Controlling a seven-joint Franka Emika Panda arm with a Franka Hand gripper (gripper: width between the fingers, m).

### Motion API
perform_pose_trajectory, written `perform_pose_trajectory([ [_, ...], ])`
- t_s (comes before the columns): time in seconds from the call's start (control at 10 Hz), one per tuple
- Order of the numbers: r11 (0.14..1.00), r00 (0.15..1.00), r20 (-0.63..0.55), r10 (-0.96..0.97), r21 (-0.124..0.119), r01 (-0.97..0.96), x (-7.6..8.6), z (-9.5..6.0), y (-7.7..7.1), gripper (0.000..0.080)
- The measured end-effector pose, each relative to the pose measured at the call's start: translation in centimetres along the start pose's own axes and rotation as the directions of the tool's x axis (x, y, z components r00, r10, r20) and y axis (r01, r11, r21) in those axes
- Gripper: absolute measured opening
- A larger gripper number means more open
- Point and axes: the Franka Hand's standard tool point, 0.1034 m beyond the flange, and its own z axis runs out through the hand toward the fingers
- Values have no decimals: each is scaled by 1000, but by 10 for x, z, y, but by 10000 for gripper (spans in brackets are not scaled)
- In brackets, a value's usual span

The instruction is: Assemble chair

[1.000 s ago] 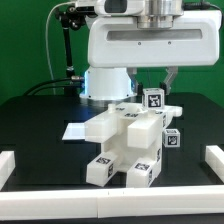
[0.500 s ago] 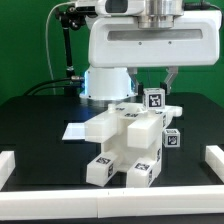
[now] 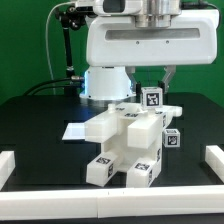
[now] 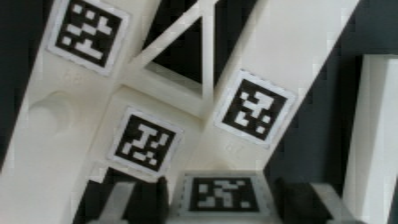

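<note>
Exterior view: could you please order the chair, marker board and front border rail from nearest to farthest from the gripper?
1. chair, right under the gripper
2. marker board, toward the exterior view's left
3. front border rail, along the near edge

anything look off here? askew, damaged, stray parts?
One stray part stands out. The chair sits partly built in the middle of the table, with no visible cracks but a loose tagged cube beside it on the right. The gripper is closed on its topmost tagged post. The marker board lies flat beside it.
</note>
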Motion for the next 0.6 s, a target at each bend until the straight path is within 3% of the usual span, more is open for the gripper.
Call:
perform_pose_trajectory([
  [0.6, 1000, 1000, -2, -6, -9, 6, 3, 8, -2, 281],
])
